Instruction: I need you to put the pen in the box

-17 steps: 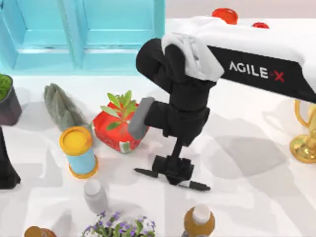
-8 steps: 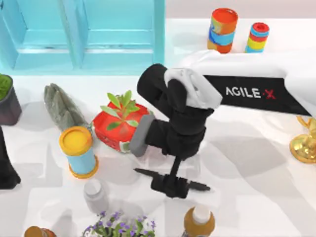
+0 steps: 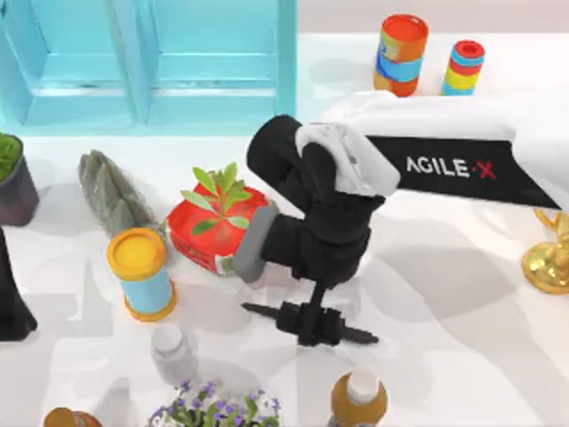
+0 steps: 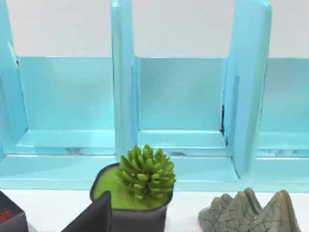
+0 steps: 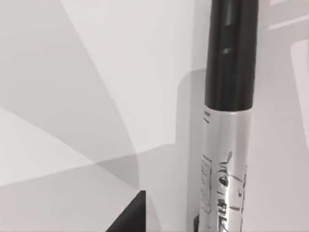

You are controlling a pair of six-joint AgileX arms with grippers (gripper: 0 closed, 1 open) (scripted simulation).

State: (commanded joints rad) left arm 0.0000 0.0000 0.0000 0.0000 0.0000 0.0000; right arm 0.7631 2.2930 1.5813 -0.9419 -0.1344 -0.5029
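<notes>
The pen [image 3: 357, 335], slim with black ends and a grey-white barrel, lies flat on the white table, front of centre. In the right wrist view the pen [image 5: 227, 145] fills the picture close up. My right gripper [image 3: 309, 324] is down over the pen's middle, a finger on either side of it, open. One dark fingertip [image 5: 131, 216] stands a little apart from the barrel. The box [image 3: 147, 62] is the turquoise open container at the back left, also seen as box [image 4: 183, 101] in the left wrist view. My left arm [image 3: 11, 302] is parked at the left edge.
A red planter [image 3: 213, 227] and a yellow-lidded blue can [image 3: 140, 271] stand left of the pen. Bottles [image 3: 359, 398] and flowers [image 3: 213, 409] line the front edge. A grey rock [image 3: 107, 191], a dark plant pot [image 4: 140, 193], coloured cans [image 3: 402, 53] and a gold trophy [image 3: 549, 253] stand around.
The right arm has come lower and forward, uncovering the cans behind it. Its gripper has sunk onto the pen and its fingers have drawn closer together. The pen has not moved.
</notes>
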